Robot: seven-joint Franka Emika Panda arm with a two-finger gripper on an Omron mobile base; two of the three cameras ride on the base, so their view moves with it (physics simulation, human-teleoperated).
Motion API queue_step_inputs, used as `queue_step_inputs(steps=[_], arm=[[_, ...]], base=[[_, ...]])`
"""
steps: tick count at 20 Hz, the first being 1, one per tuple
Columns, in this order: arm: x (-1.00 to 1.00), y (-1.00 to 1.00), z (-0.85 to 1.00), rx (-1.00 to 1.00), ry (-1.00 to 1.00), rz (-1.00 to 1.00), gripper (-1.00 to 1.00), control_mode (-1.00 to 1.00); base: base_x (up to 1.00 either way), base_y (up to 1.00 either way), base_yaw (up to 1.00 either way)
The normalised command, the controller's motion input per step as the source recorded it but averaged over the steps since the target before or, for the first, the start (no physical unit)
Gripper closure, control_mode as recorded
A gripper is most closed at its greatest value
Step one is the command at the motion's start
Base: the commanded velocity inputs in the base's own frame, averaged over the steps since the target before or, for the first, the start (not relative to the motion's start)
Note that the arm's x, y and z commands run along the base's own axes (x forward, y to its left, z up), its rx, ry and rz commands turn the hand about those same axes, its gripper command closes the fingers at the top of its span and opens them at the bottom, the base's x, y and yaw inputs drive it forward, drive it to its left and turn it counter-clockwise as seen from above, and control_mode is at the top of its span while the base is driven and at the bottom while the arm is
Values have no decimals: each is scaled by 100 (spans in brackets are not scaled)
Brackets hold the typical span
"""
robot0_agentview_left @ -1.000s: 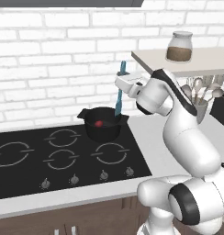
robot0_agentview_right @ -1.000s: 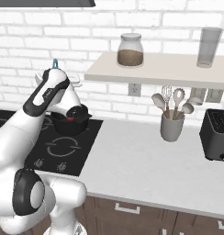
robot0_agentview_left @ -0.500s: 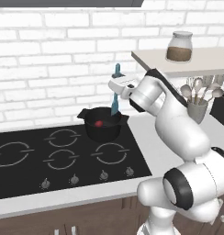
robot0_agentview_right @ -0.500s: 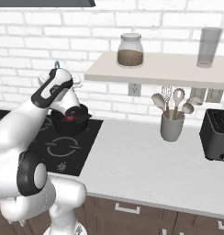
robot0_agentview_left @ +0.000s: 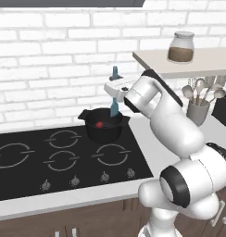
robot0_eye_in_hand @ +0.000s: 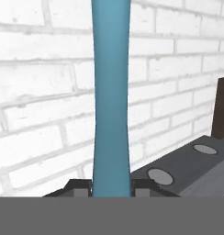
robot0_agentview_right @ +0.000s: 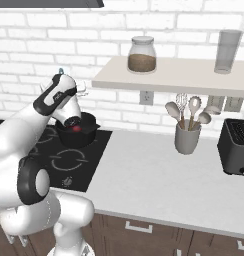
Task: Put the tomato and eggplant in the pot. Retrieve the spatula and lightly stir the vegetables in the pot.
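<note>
One spatula [robot0_agentview_left: 114, 104] stands upright in the gripper [robot0_eye_in_hand: 111, 186], clamped narrowly between the two fingertips. Over the last second the arm has swung left, shifting the blade slightly from the right side of the pot's mouth toward its middle, mid-frame in the left base view. Stirring looks about to begin, I judge. One tomato [robot0_agentview_left: 99, 124] lies inside the pot; I cannot make out an eggplant. Four burner rings show on the stove [robot0_agentview_left: 22, 173]. Toward the right of the right base view stand one utensil cup [robot0_agentview_right: 187, 138], one toaster [robot0_agentview_right: 237, 147], one jar [robot0_agentview_right: 142, 54].
</note>
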Motion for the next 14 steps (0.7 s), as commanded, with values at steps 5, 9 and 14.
queue_step_inputs(steps=[5,9,14], arm=[[14,22,-29,-1,0,-3,100,-100],[26,11,-16,-1,1,-2,100,-100],[18,0,-19,0,6,0,100,-100]], base=[[0,0,0],[0,0,0],[0,0,0]])
